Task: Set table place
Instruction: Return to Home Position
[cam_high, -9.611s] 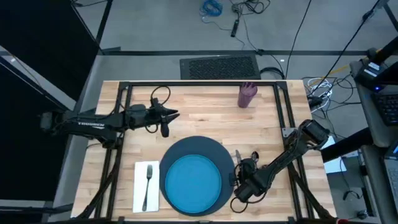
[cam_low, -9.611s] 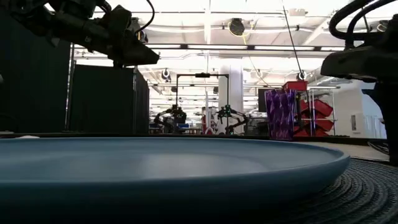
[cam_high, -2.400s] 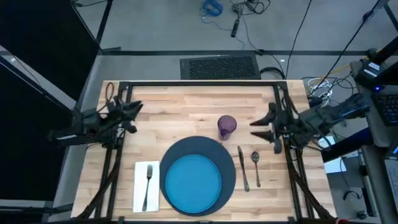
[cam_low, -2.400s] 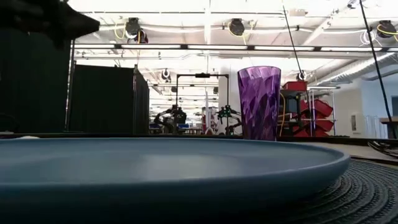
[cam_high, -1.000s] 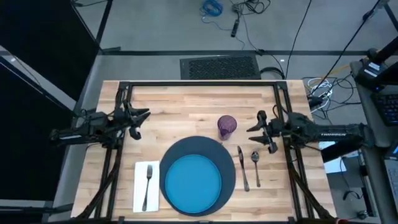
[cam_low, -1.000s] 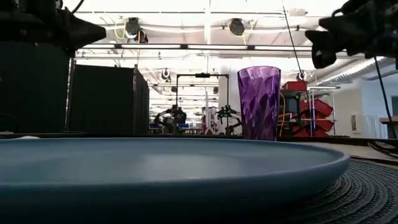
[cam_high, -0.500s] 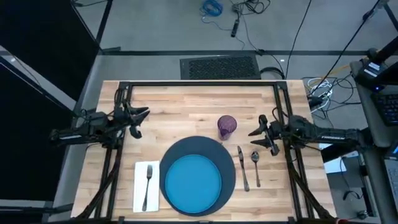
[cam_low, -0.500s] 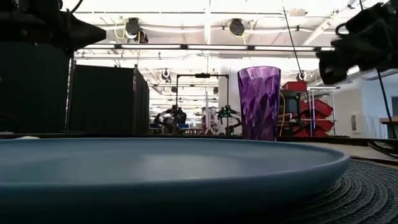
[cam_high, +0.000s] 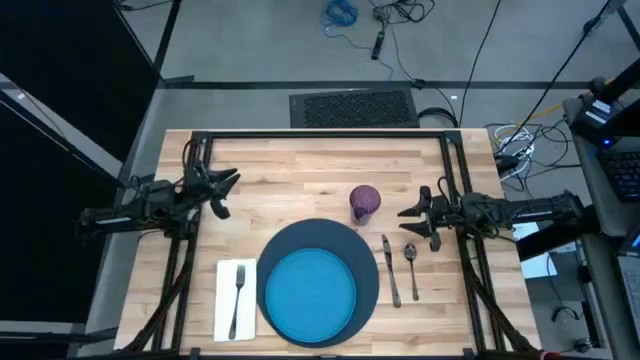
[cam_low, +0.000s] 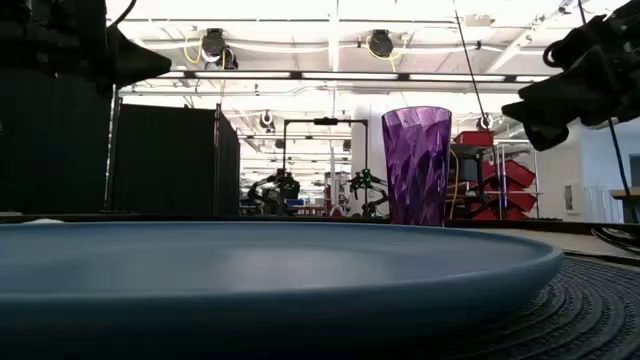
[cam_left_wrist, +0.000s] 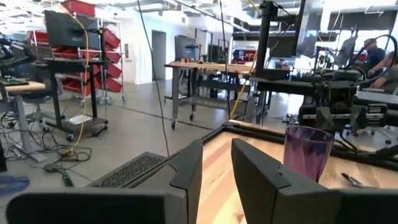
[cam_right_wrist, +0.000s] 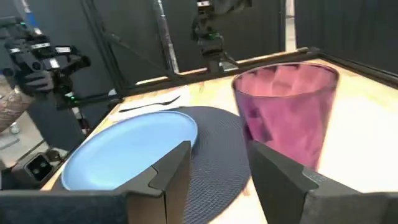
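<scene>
The purple cup (cam_high: 365, 203) stands upright on the table (cam_high: 300, 170), just beyond the dark round charger (cam_high: 366, 262). The bright blue plate (cam_high: 310, 293) lies on the charger. A fork (cam_high: 237, 297) rests on the white napkin (cam_high: 224, 300) left of the charger. A knife (cam_high: 391, 270) and a spoon (cam_high: 411, 262) lie on its right. My right gripper (cam_high: 415, 225) hovers open to the right of the cup (cam_right_wrist: 286, 112), pointing at it, above the spoon's far end. My left gripper (cam_high: 226, 193) hangs open over the table's left part, far from the cup (cam_left_wrist: 306, 152).
A black metal frame (cam_high: 320, 137) runs along the table's far and side edges. A dark floor mat (cam_high: 352, 107) lies beyond the far edge. Bare wood stretches between my left gripper and the cup. A person's arm (cam_right_wrist: 12, 102) shows beyond the table in the right wrist view.
My right gripper has sunk a little toward the table beside the cup and stayed open. The cup, plate and cutlery have kept their places.
</scene>
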